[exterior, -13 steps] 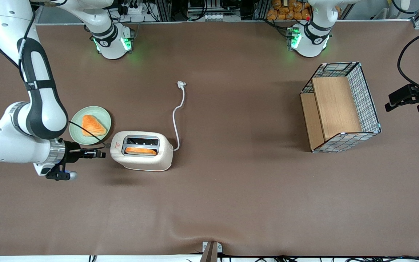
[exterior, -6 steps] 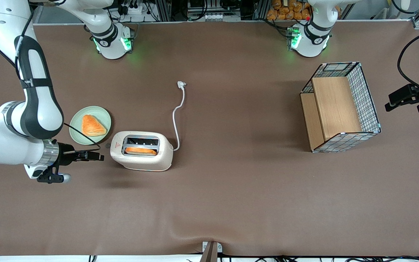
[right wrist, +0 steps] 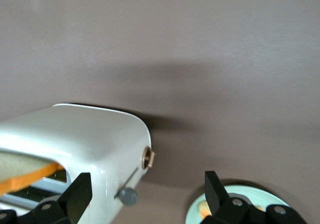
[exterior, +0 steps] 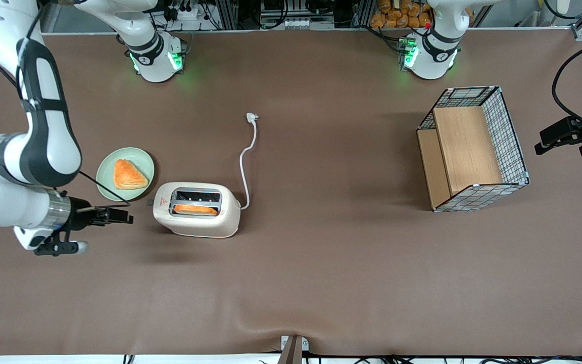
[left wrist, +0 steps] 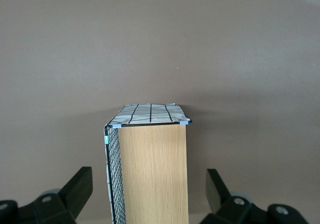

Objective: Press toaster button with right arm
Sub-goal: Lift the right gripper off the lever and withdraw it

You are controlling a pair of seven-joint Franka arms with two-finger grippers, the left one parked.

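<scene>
The cream-white toaster (exterior: pixel 197 222) stands on the brown table with an orange slice (exterior: pixel 195 209) in the slot nearer the front camera. The small grey toaster button (exterior: pixel 149 203) sticks out of its narrow end, below the red triangle mark (exterior: pixel 162 201). My right arm's gripper (exterior: pixel 128 217) is open and empty. It hovers a short gap off that narrow end, toward the working arm's end of the table, touching nothing. In the right wrist view the toaster (right wrist: pixel 95 144), the button (right wrist: pixel 128 196) and a copper-coloured knob (right wrist: pixel 148 158) show between the spread fingers (right wrist: pixel 75 196).
A green plate (exterior: pixel 103 182) with an orange pastry (exterior: pixel 128 174) lies beside the gripper, farther from the front camera; its rim shows in the right wrist view (right wrist: pixel 260 202). The white cord (exterior: pixel 243 162) and plug (exterior: pixel 252 117) trail from the toaster. A wire-and-wood basket (exterior: pixel 473 149) stands toward the parked arm's end.
My gripper has drawn back from the toaster's narrow end toward the working arm's end of the table, widening the gap. The toaster and plate have not moved.
</scene>
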